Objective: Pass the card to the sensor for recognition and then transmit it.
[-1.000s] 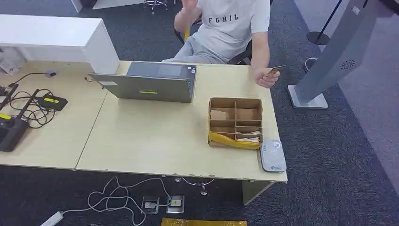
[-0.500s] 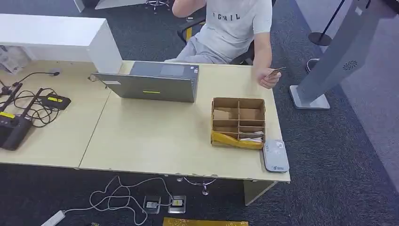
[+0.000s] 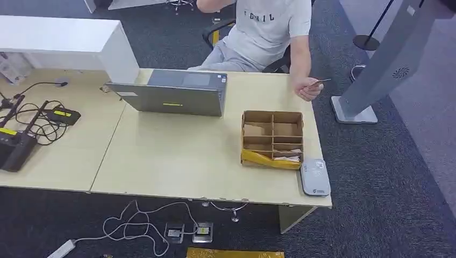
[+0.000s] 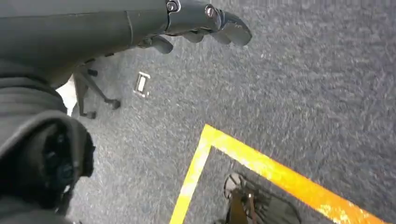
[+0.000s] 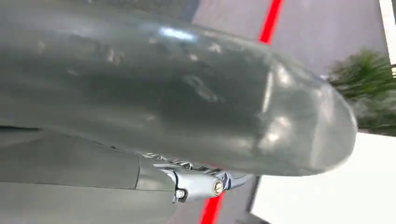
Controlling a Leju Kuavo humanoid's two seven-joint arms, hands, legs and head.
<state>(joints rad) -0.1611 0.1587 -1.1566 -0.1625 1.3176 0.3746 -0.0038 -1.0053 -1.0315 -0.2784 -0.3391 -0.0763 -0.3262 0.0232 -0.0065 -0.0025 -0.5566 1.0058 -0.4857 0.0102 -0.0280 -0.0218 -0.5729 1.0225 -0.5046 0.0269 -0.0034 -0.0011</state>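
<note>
Card (image 3: 316, 83): pinched in the hand (image 3: 308, 90) of the seated person, held out past the table's (image 3: 177, 156) far right corner, off the table surface and toward the robot's right side. You have not yet taken it; by these views the task is at its very start.

Card sensor (image 3: 314, 177): the flat grey reader lying at the near right corner of the table, just beside the divided cardboard box (image 3: 272, 138). Nothing rests on it, so recognition is still to do, and the handing-on after it as well.

Left hand (image 4: 187, 23): seen from its wrist camera hanging over the grey carpet (image 4: 303, 84) near a yellow floor line (image 4: 261, 165); its dark fingers (image 4: 229, 28) are open, nearly straight, and hold nothing.

Right hand (image 5: 196, 184): its wrist view is mostly covered by a smooth grey shell, so you cannot tell how its fingers lie or whether they hold anything.

Remaining steps, as a judgement: raise an arm to the offered card, grip it, bring it over the sensor, then pass it on. An open laptop (image 3: 172, 94) sits at the far edge, well apart from the sensor.
</note>
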